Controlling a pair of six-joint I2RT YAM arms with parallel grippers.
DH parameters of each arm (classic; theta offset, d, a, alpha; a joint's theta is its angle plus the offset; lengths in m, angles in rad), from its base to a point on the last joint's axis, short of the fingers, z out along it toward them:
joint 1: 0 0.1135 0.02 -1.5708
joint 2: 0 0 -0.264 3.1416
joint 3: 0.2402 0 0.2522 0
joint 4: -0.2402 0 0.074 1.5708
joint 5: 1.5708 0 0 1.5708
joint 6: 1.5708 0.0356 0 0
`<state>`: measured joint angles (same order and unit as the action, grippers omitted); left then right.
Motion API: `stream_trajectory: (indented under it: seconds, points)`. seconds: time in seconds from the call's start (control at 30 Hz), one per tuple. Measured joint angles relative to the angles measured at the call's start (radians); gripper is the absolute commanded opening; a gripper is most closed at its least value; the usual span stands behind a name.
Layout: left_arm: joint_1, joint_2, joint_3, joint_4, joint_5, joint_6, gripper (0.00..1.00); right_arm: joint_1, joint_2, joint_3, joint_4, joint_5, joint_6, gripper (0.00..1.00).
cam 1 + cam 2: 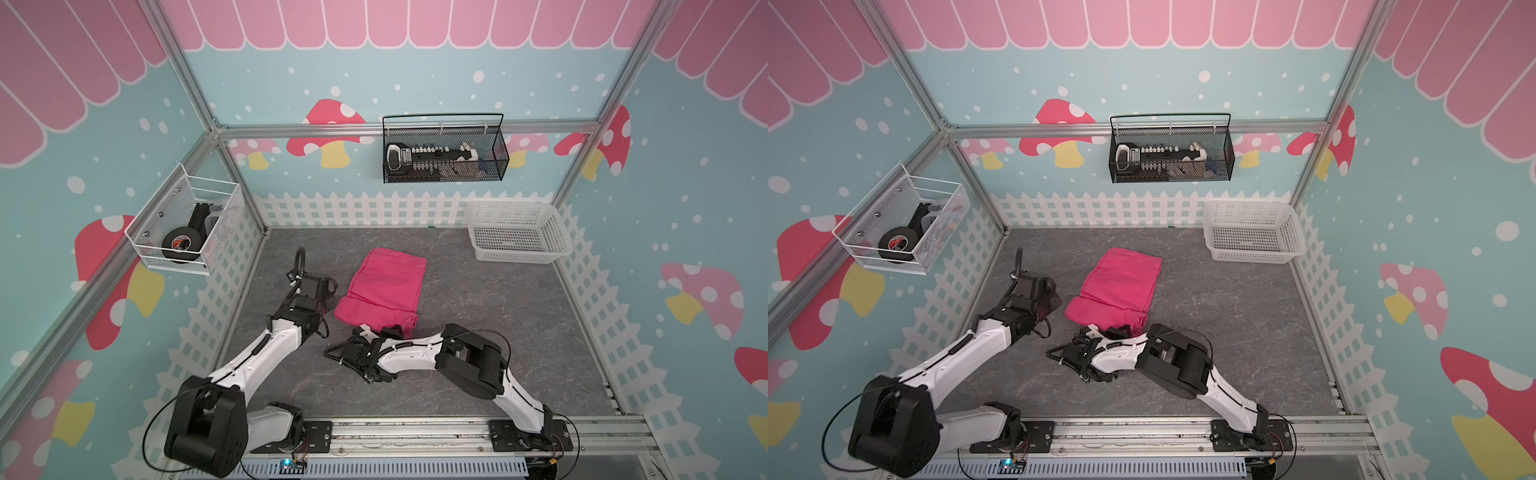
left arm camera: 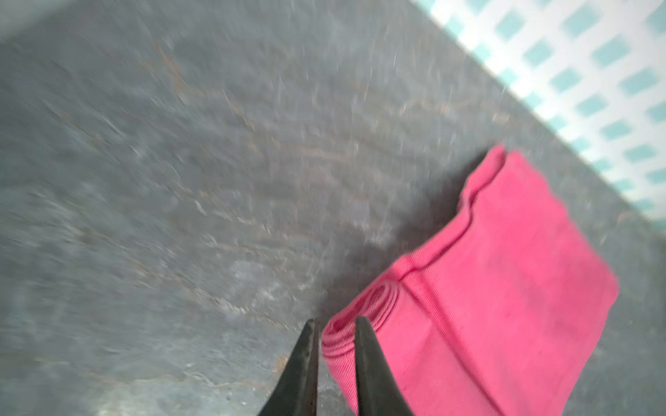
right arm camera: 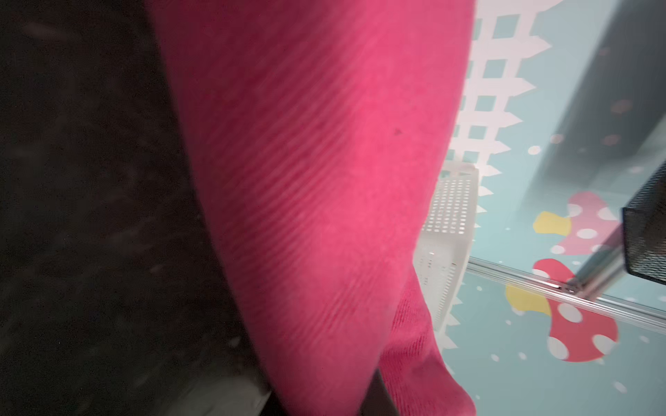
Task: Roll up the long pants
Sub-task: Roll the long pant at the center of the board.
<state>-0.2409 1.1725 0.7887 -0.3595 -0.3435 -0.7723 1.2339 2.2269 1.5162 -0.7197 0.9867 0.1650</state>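
The long pants (image 1: 386,286) (image 1: 1121,282) lie folded into a narrow hot-pink strip on the grey table, with the near end rolled up. My right gripper (image 1: 397,330) (image 1: 1121,330) is at that rolled end, shut on the cloth. In the right wrist view the pants (image 3: 306,180) fill the middle of the frame and run down between the jaws of the gripper (image 3: 324,396). My left gripper (image 1: 329,291) (image 1: 1051,293) hovers just off the roll's left end. In the blurred left wrist view its fingers (image 2: 335,322) stand a little apart and hold nothing, and the spiral end of the pants (image 2: 504,288) shows beyond them.
A white plastic basket (image 1: 519,253) (image 1: 1252,255) (image 3: 447,234) sits in the far right corner of the table. A black mesh basket (image 1: 444,153) hangs on the back wall. A white wire basket (image 1: 187,224) holding a tape roll hangs on the left wall. White fence panels line the table edges.
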Motion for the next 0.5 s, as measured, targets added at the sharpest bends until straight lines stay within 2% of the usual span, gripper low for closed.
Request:
stream_trajectory:
  seconds: [0.17,0.33,0.5]
  points:
    - [0.01,-0.18,0.056,-0.094,-0.058,0.02,0.2,0.01,-0.115,0.081,-0.15,-0.29,0.003,0.0]
    - [0.01,-0.205,0.046,-0.194,-0.065,0.035,0.2,-0.014,-0.149,0.235,-0.275,-0.592,0.0,0.0]
    - [0.01,-0.268,0.025,-0.277,-0.072,0.05,0.2,-0.09,-0.152,0.253,-0.306,-0.901,-0.005,0.0]
